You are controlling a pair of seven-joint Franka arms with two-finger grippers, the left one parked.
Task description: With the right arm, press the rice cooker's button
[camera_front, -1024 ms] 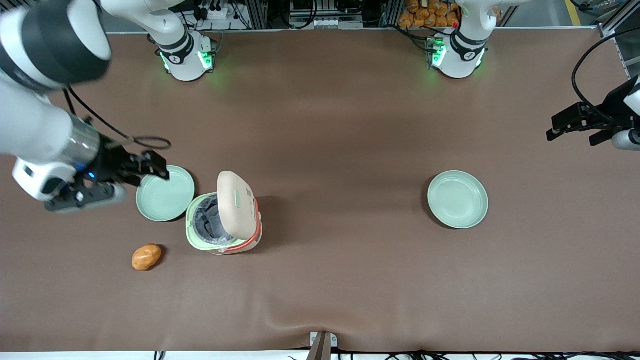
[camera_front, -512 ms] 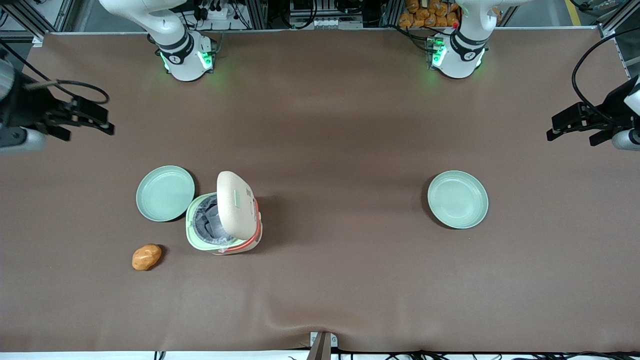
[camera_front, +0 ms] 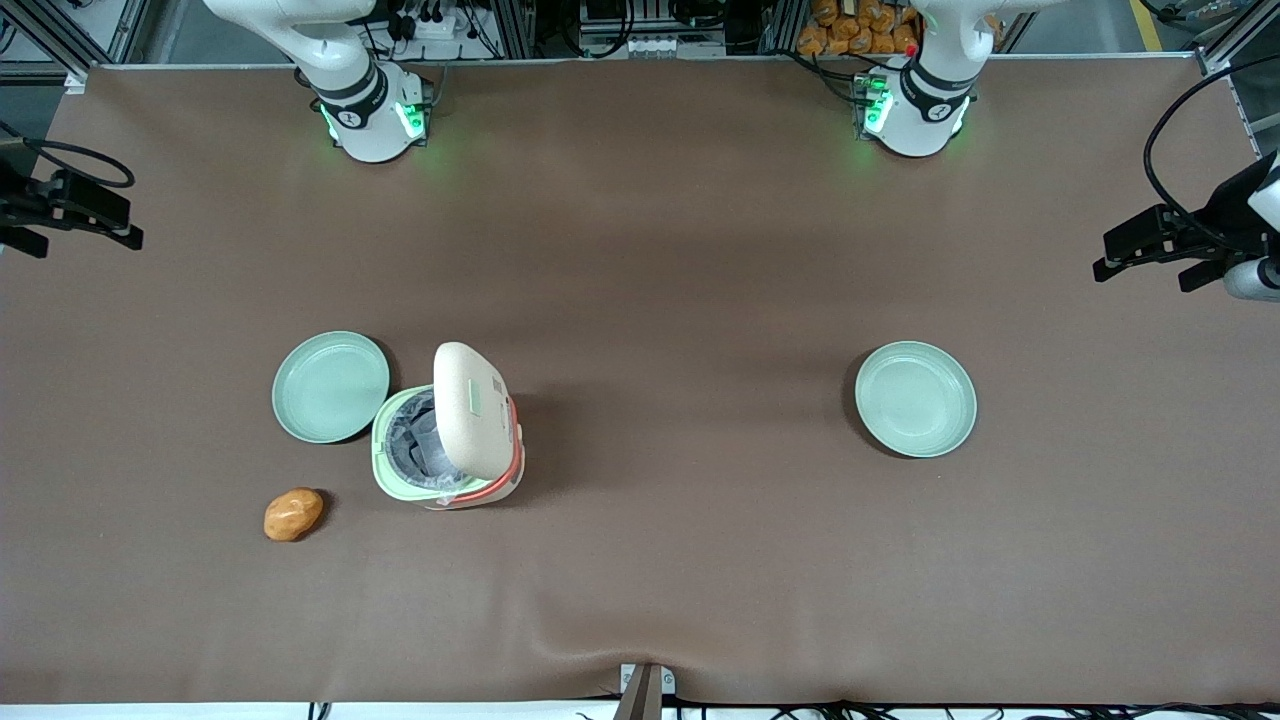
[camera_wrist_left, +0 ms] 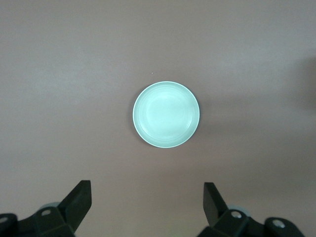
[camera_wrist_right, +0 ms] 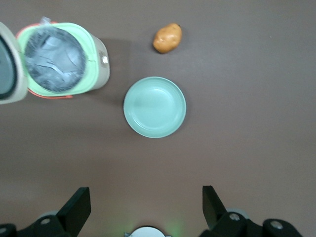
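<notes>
The rice cooker (camera_front: 392, 483) stands on the brown table with its cream lid (camera_front: 468, 440) swung up and open, so the foil-lined inner pot shows. The button (camera_front: 477, 398) is a small pale green key on the raised lid. The right arm's gripper (camera_front: 118, 224) is open and empty. It hangs at the working arm's end of the table, well away from the cooker and farther from the front camera. In the right wrist view the cooker (camera_wrist_right: 96, 64) lies well ahead of the open gripper (camera_wrist_right: 145, 203); the button is hidden there.
A mint-green plate (camera_front: 330, 387) lies beside the cooker, also in the right wrist view (camera_wrist_right: 154, 106). A potato (camera_front: 293, 513) sits nearer the front camera (camera_wrist_right: 167, 38). A second plate (camera_front: 915, 399) lies toward the parked arm's end (camera_wrist_left: 166, 114).
The right arm has pulled back from beside the near plate toward its end of the table and away from the front camera. The cooker lid stays open.
</notes>
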